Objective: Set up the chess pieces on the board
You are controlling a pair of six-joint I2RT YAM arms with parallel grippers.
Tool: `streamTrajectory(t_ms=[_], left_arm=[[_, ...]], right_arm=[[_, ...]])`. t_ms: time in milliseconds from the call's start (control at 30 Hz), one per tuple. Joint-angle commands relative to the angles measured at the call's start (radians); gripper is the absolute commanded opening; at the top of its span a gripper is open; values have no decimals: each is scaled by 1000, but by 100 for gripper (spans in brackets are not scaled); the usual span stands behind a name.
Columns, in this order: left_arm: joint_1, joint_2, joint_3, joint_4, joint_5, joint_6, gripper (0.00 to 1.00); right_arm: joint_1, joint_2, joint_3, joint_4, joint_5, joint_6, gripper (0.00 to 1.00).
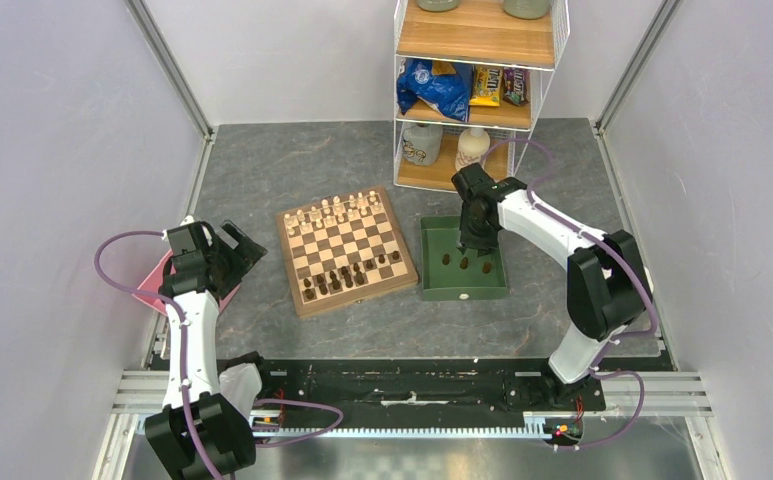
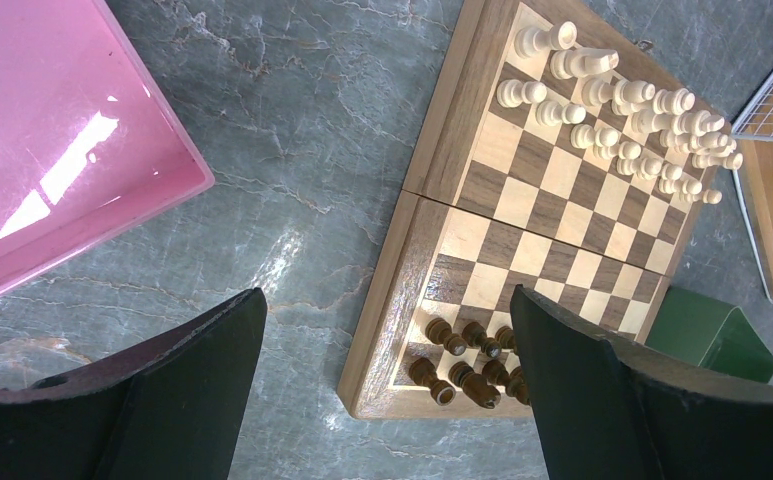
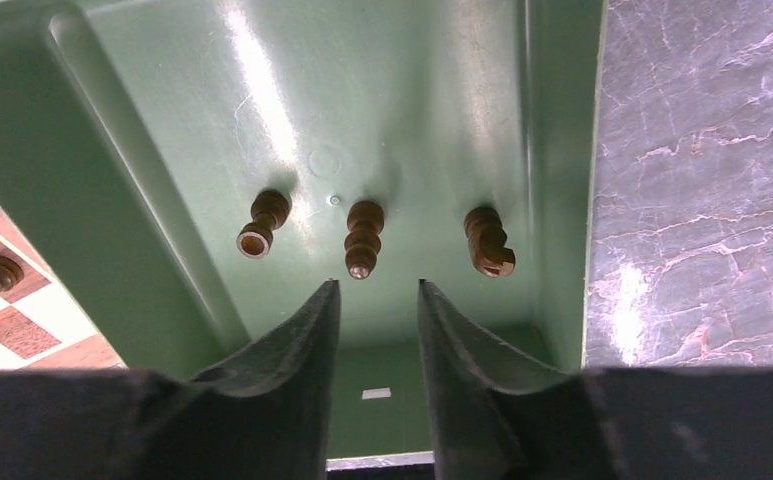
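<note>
We are in the middle of fetching the dark chess pieces [image 3: 264, 222] from the green tray [image 3: 112, 180] and putting them on the board [image 2: 437, 130]. The right gripper [image 3: 375, 295] hangs over the tray with its fingers a little apart and nothing between them. Three dark pieces seem to stand in the tray. The middle piece [image 3: 364, 238] is just ahead of the fingertips, one is off to the left, and one is off to the right. We think the next move is to go down, close gently on the middle piece, and not knock the other two. The left gripper [image 2: 384, 300] is wide open and holds nothing. The pink tray [image 2: 42, 130] is to its left and the board lies ahead, with the pale pieces [image 2: 612, 110] at the far end. Its right finger hides some dark pieces on the board, so we cannot count them. We also cannot tell which kind each tray piece is.
</note>
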State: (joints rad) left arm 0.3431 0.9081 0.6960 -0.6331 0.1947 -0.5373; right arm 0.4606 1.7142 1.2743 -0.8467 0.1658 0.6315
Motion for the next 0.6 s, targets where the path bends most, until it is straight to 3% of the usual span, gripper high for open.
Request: streamTrajectory(t_ms=[0, 567], left_arm=[[7, -2, 13, 16, 28, 23, 99], [6, 1, 13, 15, 26, 23, 99]], right_arm=[[-2, 31, 10, 12, -13, 4, 39], [-3, 87, 16, 41, -44, -17, 39]])
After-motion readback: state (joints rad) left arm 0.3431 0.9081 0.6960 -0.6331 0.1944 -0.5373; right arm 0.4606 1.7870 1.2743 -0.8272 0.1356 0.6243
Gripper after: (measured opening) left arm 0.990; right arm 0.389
